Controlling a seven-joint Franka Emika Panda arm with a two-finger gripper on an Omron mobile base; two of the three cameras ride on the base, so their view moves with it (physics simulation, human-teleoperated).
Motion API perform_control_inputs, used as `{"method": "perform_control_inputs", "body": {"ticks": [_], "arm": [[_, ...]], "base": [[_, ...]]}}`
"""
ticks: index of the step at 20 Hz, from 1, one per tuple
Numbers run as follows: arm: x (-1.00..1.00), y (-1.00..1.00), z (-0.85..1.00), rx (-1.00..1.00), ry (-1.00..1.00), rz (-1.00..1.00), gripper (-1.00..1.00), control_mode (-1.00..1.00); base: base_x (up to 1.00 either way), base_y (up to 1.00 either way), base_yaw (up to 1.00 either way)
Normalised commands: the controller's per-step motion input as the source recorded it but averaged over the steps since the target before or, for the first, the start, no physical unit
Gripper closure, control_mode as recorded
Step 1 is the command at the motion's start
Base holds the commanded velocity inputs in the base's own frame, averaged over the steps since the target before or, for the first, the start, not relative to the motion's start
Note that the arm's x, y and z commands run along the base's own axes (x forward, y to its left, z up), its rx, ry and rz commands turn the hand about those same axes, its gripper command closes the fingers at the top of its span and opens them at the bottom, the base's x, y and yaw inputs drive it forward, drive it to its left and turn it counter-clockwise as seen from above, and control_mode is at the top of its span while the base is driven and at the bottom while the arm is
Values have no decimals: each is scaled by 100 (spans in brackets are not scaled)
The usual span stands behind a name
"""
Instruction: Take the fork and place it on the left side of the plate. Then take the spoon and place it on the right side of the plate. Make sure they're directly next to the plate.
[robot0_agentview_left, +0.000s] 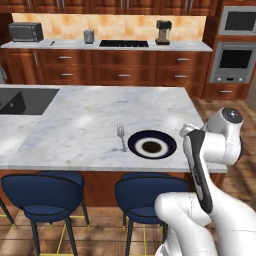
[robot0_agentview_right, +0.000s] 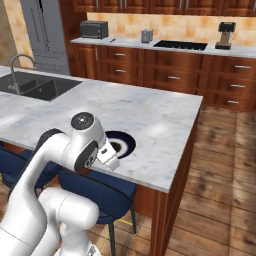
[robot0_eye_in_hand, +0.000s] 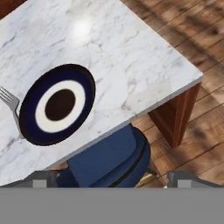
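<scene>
Hand view: I see the fork (robot0_eye_in_hand: 11, 107) lying just beside the plate (robot0_eye_in_hand: 83, 78); gripper (robot0_eye_in_hand: 112, 178) spread wide, holding nothing.

kitchen: sink (robot0_agentview_left: 22, 101), oven (robot0_agentview_left: 232, 62), cabinets (robot0_agentview_left: 120, 67)

Both base cams sit behind the arm, looking forward and down over the marble island (robot0_agentview_left: 100, 125) from its left and right. The hand cam looks down much closer. All three catch the plate (robot0_agentview_left: 152, 144) near the island's edge.
</scene>
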Motion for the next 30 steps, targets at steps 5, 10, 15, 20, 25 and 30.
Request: {"method": "perform_control_inputs", "body": {"ticks": [5, 10, 15, 20, 25, 30], "arm": [[-13, 4, -27, -16, 1, 0, -100, -100], [0, 1, -19, -13, 4, 0, -100, -100], [-1, 0, -8, -6, 0, 0, -100, 100], [0, 0, 0, 0, 0, 0, -100, 100], [0, 0, 0, 0, 0, 0, -100, 100], [0, 0, 0, 0, 0, 0, -100, 100]], "base": [[0, 0, 0], [0, 0, 0], [-7, 0, 0], [-58, -43, -1], [-59, -83, -2], [-18, -98, -3]]}}
